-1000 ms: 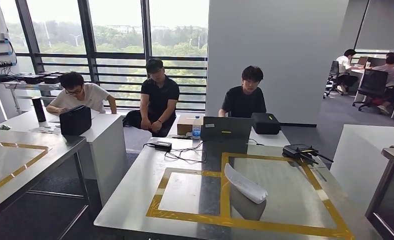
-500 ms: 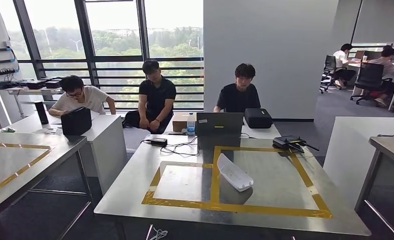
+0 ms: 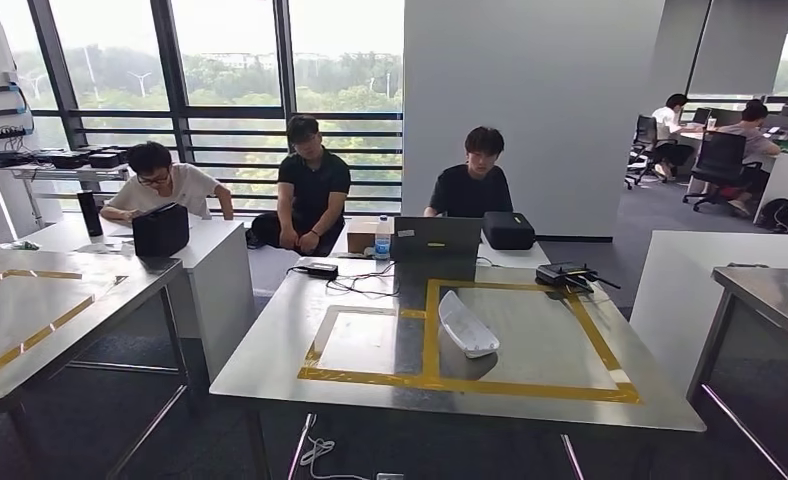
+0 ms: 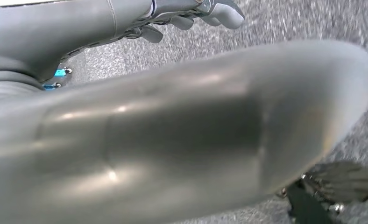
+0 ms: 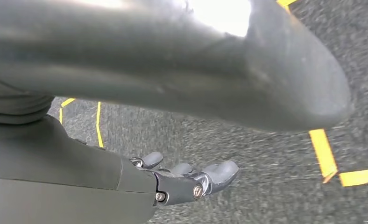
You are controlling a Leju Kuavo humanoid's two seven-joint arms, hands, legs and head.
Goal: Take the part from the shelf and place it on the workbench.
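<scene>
The white curved part (image 3: 467, 324) lies on the steel workbench (image 3: 270, 355), inside a square of yellow tape (image 3: 430, 380), with nothing touching it. The bench stands some way ahead of me in the head view. My left hand (image 4: 173, 130) hangs over grey carpet, its thick thumb close to the camera and its fingers (image 4: 210, 11) spread, holding nothing. My right hand (image 5: 173, 70) also hangs above the carpet, fingers (image 5: 191, 179) apart and empty, over yellow floor lines.
A laptop (image 3: 436, 238), a bottle (image 3: 383, 238), a power adapter (image 3: 321, 268) with cables and a black device (image 3: 565, 274) sit along the bench's far edge. Three people (image 3: 310, 190) sit behind it. Another steel table (image 3: 30, 310) stands at left, a third (image 3: 770, 295) at right.
The whole picture has shifted: the camera has drawn back from the workbench, which now looks smaller and farther. The white part lies in the same spot on it.
</scene>
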